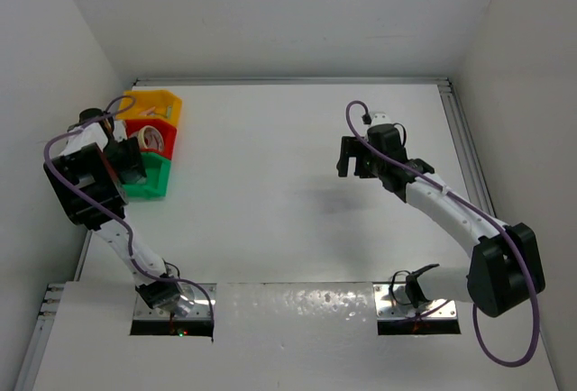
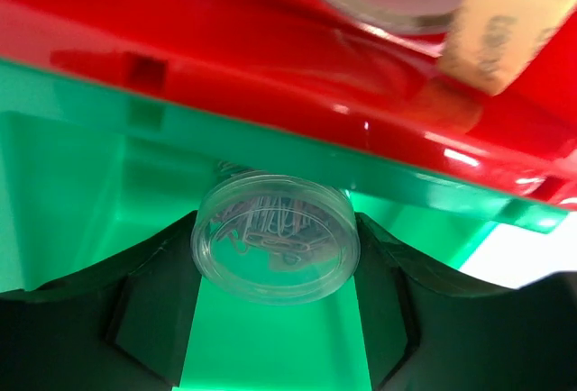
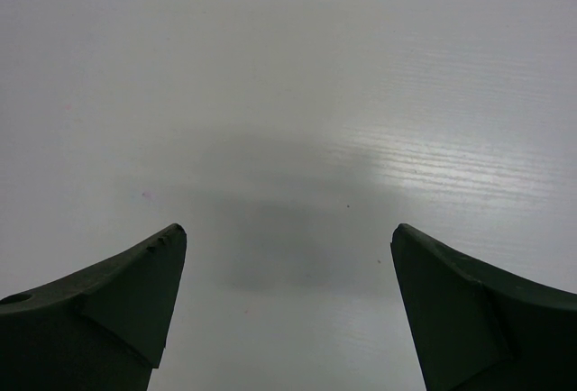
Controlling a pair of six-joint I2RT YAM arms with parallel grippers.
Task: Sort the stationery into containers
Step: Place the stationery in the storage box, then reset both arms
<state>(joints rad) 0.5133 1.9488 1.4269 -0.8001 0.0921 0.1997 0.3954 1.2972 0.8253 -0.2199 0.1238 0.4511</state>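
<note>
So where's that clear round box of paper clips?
Left wrist view: the clear round box sits gripped in the left hand at the green plastic bin, beside the red plastic bin.

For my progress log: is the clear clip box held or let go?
Held: the left pincer clamps the box on both sides, at the green bin.

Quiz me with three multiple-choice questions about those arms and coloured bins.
1. The clear round case is: A on the floor; B held at the green bin; C on a shelf.
2. The tape rings sit in: A the red bin; B a blue bin; C a purple bin.
3. The right gripper is: A shut on tape; B shut, empty; C open, empty.
B, the left gripper grips it against green plastic; A, red walls surround them; C, its fingers stand apart over bare table.
</note>
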